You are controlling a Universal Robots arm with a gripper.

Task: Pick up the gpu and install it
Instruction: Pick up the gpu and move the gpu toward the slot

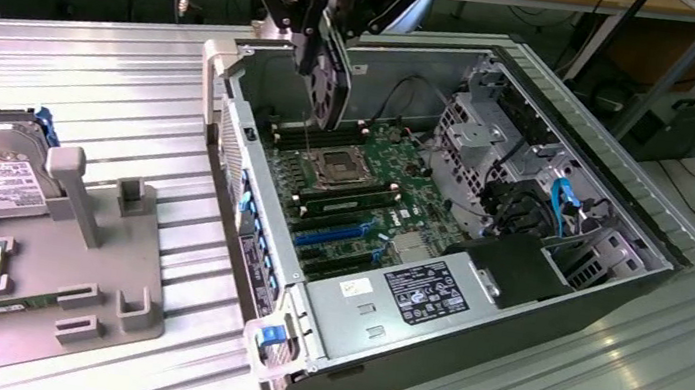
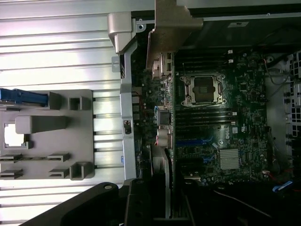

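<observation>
Transfer step in hand. The claw [image 1: 324,46] is clamped on the gpu [image 1: 332,92], which hangs on edge above the motherboard [image 1: 371,173] inside the open computer case [image 1: 626,227]. Seating likely demands squaring its edge to the blue slot [image 1: 329,236].

gpu [image 2: 171,26] edge-on, over motherboard [image 2: 249,136]

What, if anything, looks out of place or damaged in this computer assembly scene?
Nothing looks damaged or spilled. The gpu hangs upright in the gripper above the open computer case, not yet in a slot, and the CPU socket has no cooler.
</observation>
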